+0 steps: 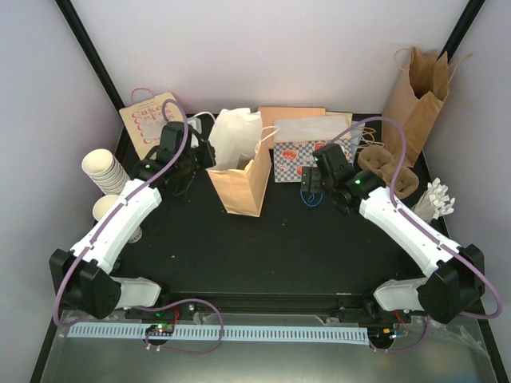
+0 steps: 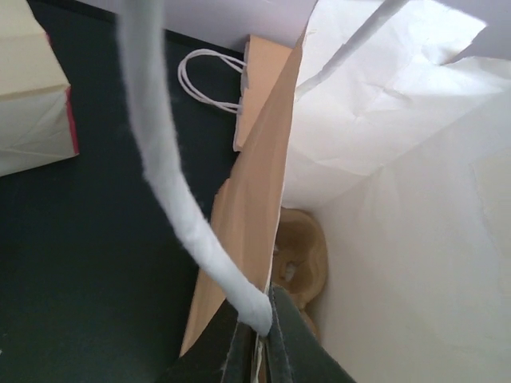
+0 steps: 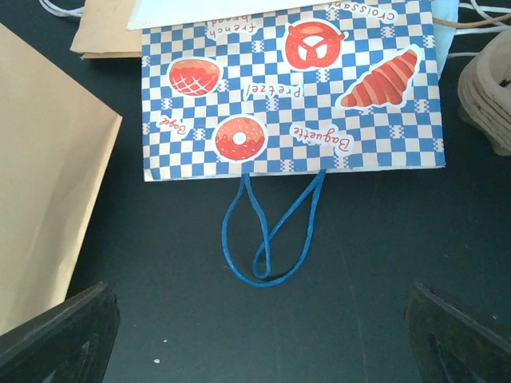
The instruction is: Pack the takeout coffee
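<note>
The takeout coffee is out of view in every frame. A brown paper bag (image 1: 239, 185) stands open mid-table, white inside, with a white twisted handle (image 2: 172, 183). My left gripper (image 1: 206, 162) is shut on this bag's rim (image 2: 259, 335), right where the handle meets it. A brown pulp cup carrier (image 2: 302, 257) lies at the bottom of the bag. My right gripper (image 1: 313, 187) hangs open (image 3: 259, 319) over the dark table, just in front of the blue loop handles (image 3: 270, 239) of a flat blue-checked bakery bag (image 3: 291, 96). Nothing is between its fingers (image 3: 64, 335).
Stacked lidless cream cups (image 1: 104, 169) and a single cup (image 1: 108, 209) sit at the left edge. A pink-printed bag (image 1: 148, 120) leans at the back left. Pulp carriers (image 1: 387, 167) and a tall brown bag (image 1: 415, 96) stand at the back right.
</note>
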Robot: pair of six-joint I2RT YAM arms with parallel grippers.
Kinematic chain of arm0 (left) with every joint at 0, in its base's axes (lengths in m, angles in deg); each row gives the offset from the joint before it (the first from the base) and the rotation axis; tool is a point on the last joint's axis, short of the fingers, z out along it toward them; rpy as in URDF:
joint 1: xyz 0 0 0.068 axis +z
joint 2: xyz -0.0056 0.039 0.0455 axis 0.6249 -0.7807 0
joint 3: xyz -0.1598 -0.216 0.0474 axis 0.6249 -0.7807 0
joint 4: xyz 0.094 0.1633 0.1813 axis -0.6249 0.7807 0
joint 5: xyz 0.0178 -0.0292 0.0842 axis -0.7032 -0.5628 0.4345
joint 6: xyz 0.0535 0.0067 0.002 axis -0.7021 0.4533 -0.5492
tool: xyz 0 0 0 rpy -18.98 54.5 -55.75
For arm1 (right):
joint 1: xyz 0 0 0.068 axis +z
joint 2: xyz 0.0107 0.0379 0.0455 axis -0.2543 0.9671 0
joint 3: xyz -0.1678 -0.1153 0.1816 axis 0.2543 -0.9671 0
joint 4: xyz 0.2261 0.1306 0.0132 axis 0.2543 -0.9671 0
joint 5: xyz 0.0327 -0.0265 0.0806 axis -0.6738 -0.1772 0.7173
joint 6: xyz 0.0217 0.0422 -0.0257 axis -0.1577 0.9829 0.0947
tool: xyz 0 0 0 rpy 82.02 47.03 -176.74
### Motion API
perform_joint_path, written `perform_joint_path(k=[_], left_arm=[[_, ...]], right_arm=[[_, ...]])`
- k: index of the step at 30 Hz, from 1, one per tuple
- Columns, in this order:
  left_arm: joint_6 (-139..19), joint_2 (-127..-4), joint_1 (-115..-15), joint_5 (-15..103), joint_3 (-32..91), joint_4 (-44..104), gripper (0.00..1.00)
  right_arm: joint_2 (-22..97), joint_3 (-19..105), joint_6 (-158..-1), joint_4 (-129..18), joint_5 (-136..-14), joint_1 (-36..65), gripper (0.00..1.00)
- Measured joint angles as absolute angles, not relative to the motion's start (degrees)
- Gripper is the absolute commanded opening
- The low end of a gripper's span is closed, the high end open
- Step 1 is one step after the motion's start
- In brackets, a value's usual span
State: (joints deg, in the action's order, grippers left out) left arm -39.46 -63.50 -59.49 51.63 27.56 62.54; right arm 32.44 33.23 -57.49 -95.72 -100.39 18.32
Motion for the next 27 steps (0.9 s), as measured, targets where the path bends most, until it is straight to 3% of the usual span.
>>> perform_joint_path(k=[5, 9, 18, 24, 27], left_arm=[[-39.6, -65.9, -59.5, 49.8, 27.6, 61.1, 0.13], [-39.9, -66.4, -59.5, 48.7, 27.6, 60.7, 0.38], [-42.3, -62.9, -59.5, 46.0, 26.6, 58.6, 0.75], [-44.6, -52.8, -59.5, 47.2, 24.1, 58.2, 0.98], [-46.1, -47.1, -59.5, 48.6, 22.8, 58.6, 0.99]], right_arm=[[30.8, 32.6, -57.5, -95.4, -100.0, 17.7, 1.0], [30.3, 32.6, -57.5, -95.0, -100.0, 17.7, 1.0], [30.1, 32.5, -57.5, -94.8, -100.0, 17.6, 1.0], [29.4, 32.5, -57.5, -94.7, -100.3, 17.6, 1.0], [28.8, 32.5, -57.7, -94.7, -100.5, 17.6, 1.0]])
